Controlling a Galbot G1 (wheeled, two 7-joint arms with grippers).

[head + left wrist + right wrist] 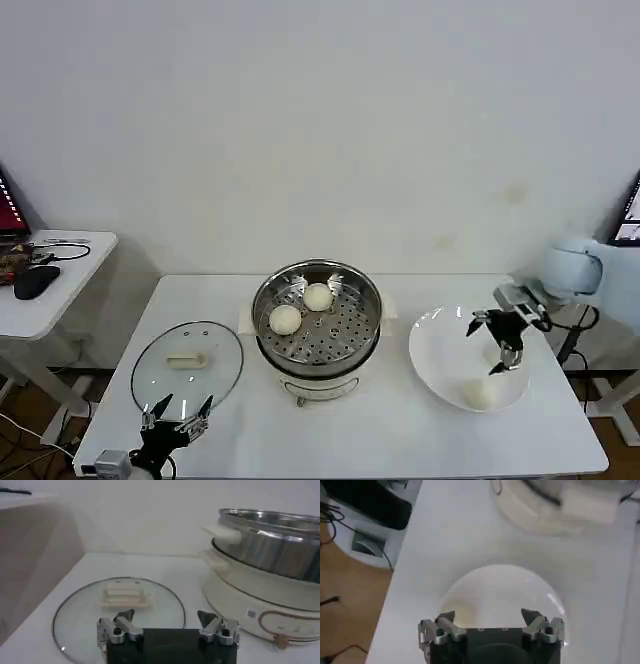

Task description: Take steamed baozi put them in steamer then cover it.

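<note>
My right gripper (497, 345) hangs over the white plate (435, 350), fingers spread wide and holding nothing; one baozi (480, 394) lies on the plate just below and toward me from my fingertips, another (492, 353) directly under them. Two more baozi (285, 319) sit side by side on the perforated tray of the steamer (318, 318), well off to my left. My left gripper (180, 412) waits, also wide open and empty, at the near rim of the cover (187, 362), which lies flat on the table (400, 440) beside the steamer.
</note>
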